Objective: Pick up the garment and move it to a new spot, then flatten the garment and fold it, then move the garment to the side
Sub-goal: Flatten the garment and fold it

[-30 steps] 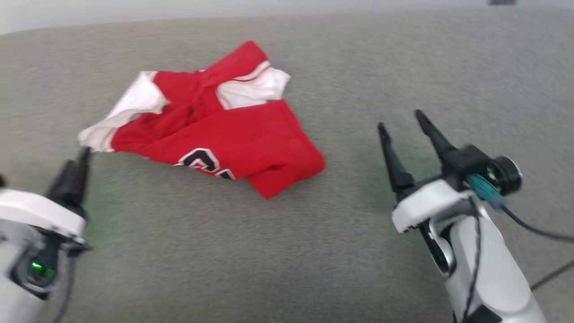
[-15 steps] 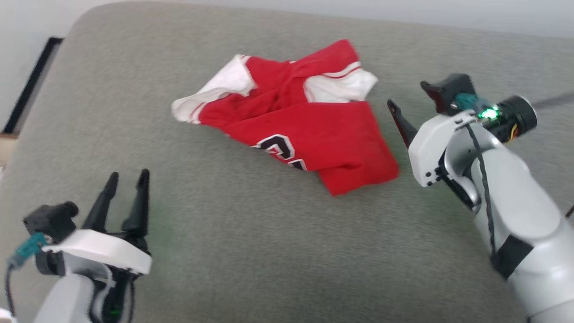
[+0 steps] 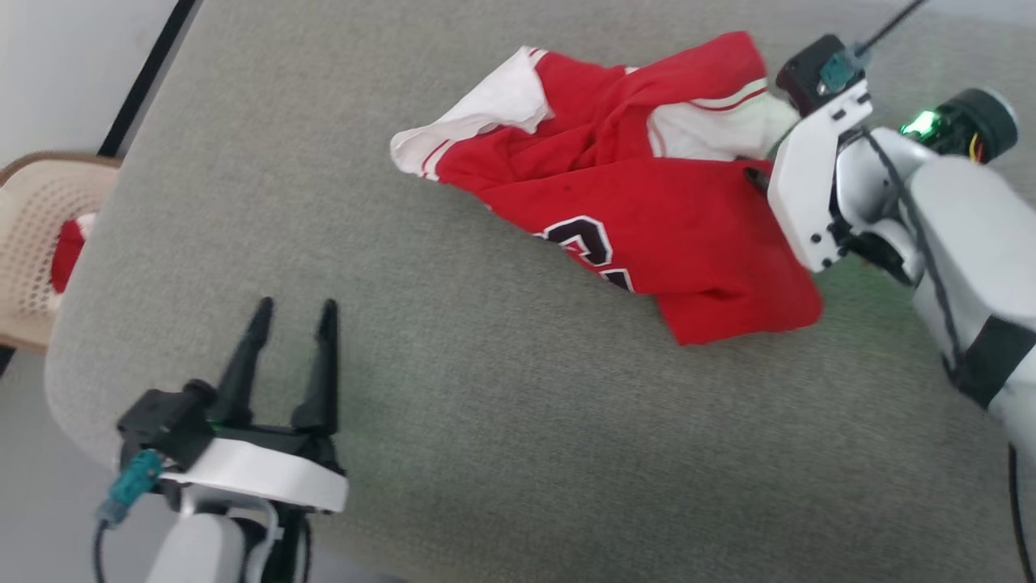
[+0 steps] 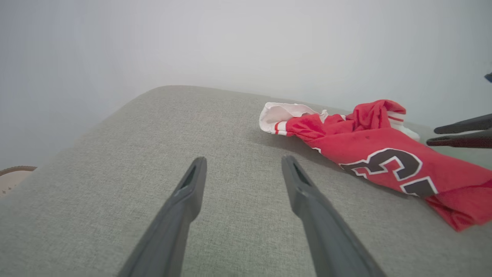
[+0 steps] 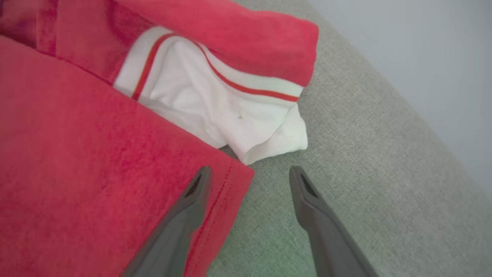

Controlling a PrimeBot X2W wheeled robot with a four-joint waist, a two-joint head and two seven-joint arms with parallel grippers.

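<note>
The garment (image 3: 647, 202) is a red jersey with white sleeves and black white-outlined numbers, lying crumpled on the grey cushion (image 3: 486, 445). My right gripper (image 3: 762, 172) is at its right edge, mostly hidden behind its own wrist. In the right wrist view this gripper (image 5: 250, 169) is open, one finger over the red hem (image 5: 115, 173) and the other over bare cushion, just short of the white sleeve (image 5: 230, 115). My left gripper (image 3: 295, 308) stands open and empty at the lower left, well clear of the garment (image 4: 384, 154). The left wrist view shows its open fingers (image 4: 243, 158).
The cushion's rounded edge runs down the left side. Beyond it stands a beige perforated basket (image 3: 40, 227) with something red in it. A dark strip (image 3: 146, 77) runs along the floor by the pale wall. Bare cushion lies between my left gripper and the garment.
The head camera has swung, shifting the whole picture. My right gripper has closed in on the garment's right edge. My left gripper has drawn back from the white sleeve tip. The garment lies unchanged.
</note>
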